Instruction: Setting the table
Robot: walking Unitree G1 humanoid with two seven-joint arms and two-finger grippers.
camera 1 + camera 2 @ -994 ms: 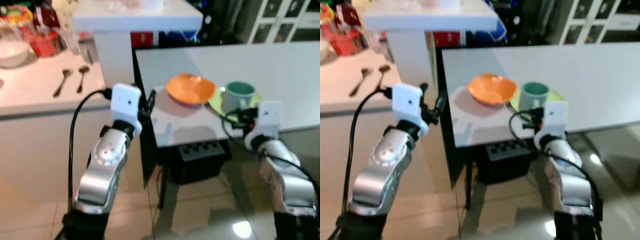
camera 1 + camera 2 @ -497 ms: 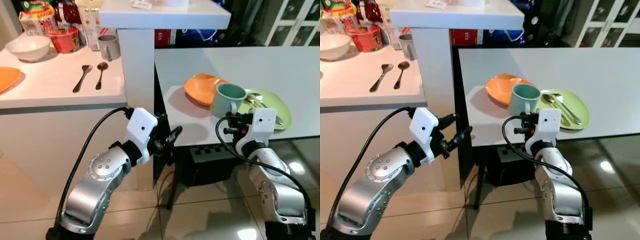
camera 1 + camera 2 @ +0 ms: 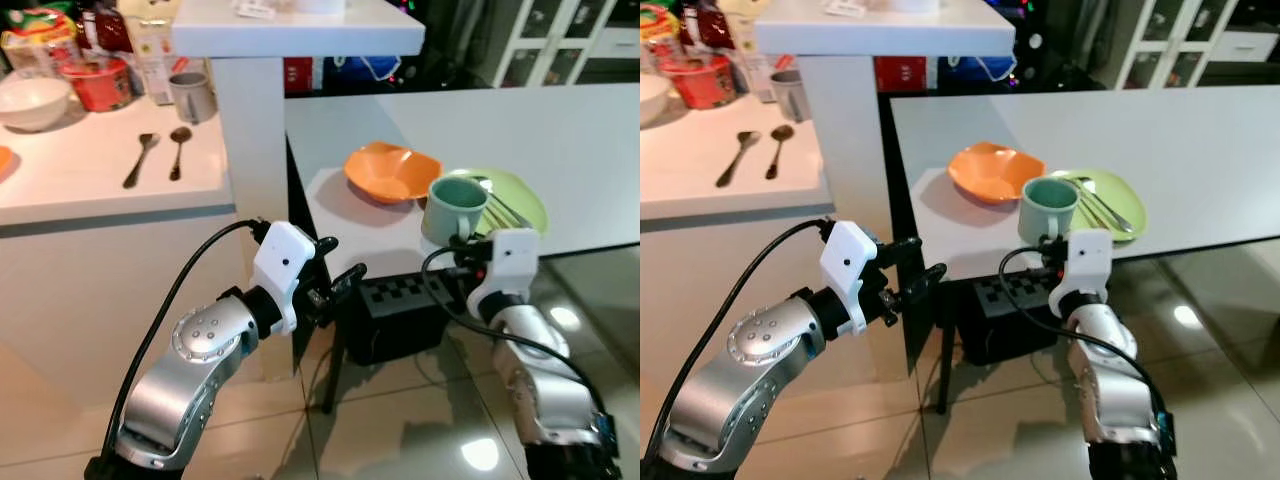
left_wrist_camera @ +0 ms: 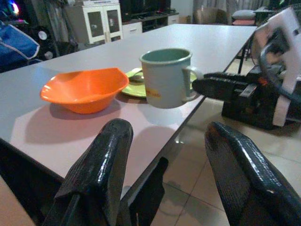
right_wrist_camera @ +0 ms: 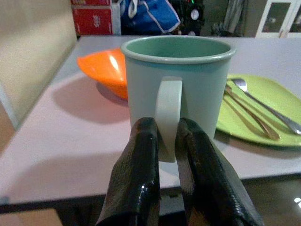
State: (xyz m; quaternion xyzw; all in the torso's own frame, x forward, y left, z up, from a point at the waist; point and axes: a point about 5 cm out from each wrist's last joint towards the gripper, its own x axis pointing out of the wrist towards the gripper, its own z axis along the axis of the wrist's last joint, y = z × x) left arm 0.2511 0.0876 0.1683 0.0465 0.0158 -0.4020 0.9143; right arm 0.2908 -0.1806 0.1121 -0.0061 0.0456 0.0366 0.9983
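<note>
**Mug held by its handle at the table's near edge**

While the right gripper point(image 5: 164, 141) pinches the handle of the pale green mug point(image 3: 452, 208), its two black fingers point(image 5: 136, 188) are closed tight on either side of the loop, and the mug stands upright at the near edge of the white dining table point(image 3: 560, 130). In the left wrist view the mug's base appears slightly above the tabletop, with a shadow beneath it, though whether it is truly clear of the surface cannot be told for certain.

Just behind the mug lies the orange bowl point(image 3: 390, 172), empty and sitting on the table toward the robot's left. Beside the mug on the robot's right is the light green plate point(image 3: 522, 200), carrying a spoon point(image 5: 263, 104) and a second slim piece of cutlery point(image 5: 248, 113) laid side by side; the mug overlaps the plate's near-left rim in the eye views.

The left gripper point(image 3: 335, 268) hangs in front of the table's edge, higher than the tabletop, its fingers point(image 4: 101, 165) spread wide apart and holding nothing.

On the white counter point(image 3: 80, 180) to the robot's left rest a fork and a spoon, a grey cup point(image 3: 190, 96), a white bowl point(image 3: 32, 100) and a red container point(image 3: 95, 80). Under the table sits a dark box point(image 3: 400, 315) on the glossy tiled floor point(image 3: 400, 430).
</note>
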